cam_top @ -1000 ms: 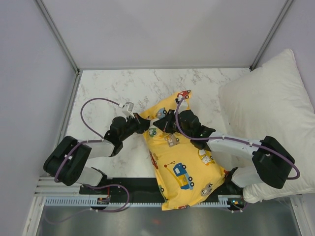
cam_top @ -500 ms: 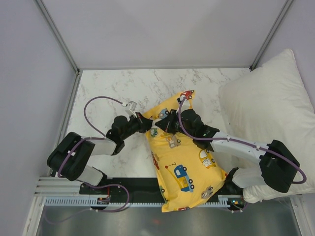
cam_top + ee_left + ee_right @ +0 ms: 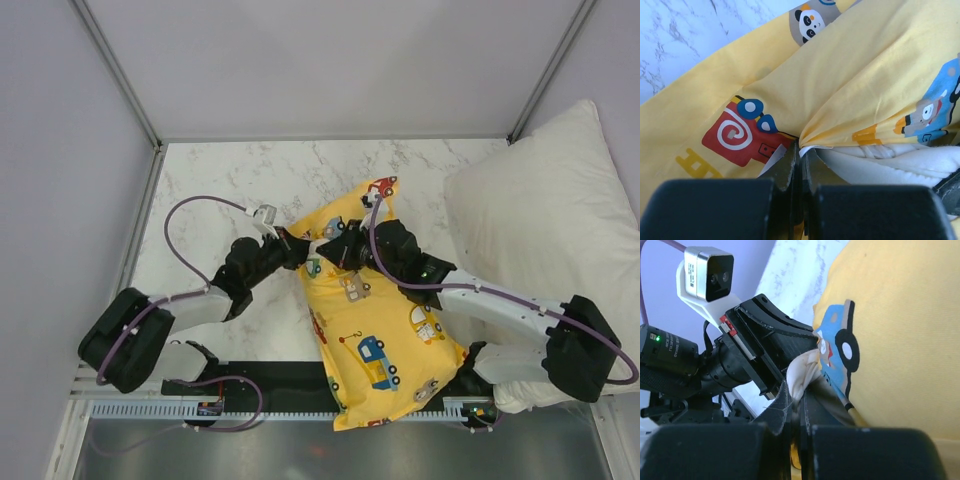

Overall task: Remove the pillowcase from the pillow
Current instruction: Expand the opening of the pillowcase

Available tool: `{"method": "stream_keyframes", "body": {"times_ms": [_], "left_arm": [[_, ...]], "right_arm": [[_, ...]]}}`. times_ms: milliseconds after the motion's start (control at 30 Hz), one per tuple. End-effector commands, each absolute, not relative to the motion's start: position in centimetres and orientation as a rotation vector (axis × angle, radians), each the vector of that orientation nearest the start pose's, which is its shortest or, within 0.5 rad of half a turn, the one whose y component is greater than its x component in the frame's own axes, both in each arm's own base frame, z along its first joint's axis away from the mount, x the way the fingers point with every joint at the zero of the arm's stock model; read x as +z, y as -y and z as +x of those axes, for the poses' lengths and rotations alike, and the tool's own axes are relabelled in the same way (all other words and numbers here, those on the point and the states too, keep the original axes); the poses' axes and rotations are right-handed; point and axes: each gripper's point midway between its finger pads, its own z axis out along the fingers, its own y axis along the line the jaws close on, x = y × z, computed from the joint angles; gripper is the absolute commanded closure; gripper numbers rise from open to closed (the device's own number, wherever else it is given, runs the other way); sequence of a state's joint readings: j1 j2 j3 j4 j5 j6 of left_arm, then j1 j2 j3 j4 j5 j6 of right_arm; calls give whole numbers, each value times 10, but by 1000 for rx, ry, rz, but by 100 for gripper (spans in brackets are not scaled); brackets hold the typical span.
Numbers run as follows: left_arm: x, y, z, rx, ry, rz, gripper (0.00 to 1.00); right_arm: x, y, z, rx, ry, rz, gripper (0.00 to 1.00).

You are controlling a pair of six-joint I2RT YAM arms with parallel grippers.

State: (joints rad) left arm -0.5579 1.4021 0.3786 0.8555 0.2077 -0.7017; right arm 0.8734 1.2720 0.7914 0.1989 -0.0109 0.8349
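Top view: bright yellow car-printed fabric pillowcase (image 3: 375,330) lies on white marble table (image 3: 230,180), with left gripper (image 3: 293,247) and right gripper (image 3: 332,247) at its far mouth.
Left wrist: left gripper (image 3: 801,150) pinches the hem. The pillowcase's white inside peeks out.
Right wrist: right gripper (image 3: 795,395) clamps a white fold of the pillowcase.
Draw apart slowly.

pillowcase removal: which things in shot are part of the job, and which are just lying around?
In the job:
- pillowcase, pinched by the left gripper
- the case's white inside showing at its open end, pinched by the right gripper

In the job too, but lying aside:
- big white pillow at the right edge of the table, not held by either gripper
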Motion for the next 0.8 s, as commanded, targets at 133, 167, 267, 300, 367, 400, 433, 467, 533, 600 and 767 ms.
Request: {"method": "stream_keyframes", "body": {"times_ms": [133,167,267,300,367,400,433,467,533,600,767], "left_arm": [[38,192,237,-614,-2271,-34,98],[37,194,230,-600,-2274,-19,98],[36,191,213,-564,-2294,-23,98],[36,191,209,-566,-2296,-25,98],[31,191,199,-571,-2332,-49,98],[30,191,196,-573,-2345,-65,98],[30,189,192,-572,-2359,-74,98],[29,191,187,-573,-2362,-83,98],[32,191,180,-569,-2351,-90,98],[34,193,174,-574,-2333,-102,98],[38,193,162,-601,-2316,-129,98]], "right_arm": [[451,-326,155,1423,-1237,-396,100],[427,-329,164,1350,-1365,-402,100],[374,-326,195,1092,-1586,-353,100],[361,-321,206,1006,-1631,-318,100],[322,-318,219,856,-1764,-313,100],[310,-316,224,807,-1796,-302,100],[295,-311,234,727,-1830,-264,100],[281,-308,236,683,-1865,-255,100],[259,-298,246,574,-1904,-208,100],[242,-293,252,496,-1937,-202,100],[203,-296,276,397,-1991,-199,100]]}}
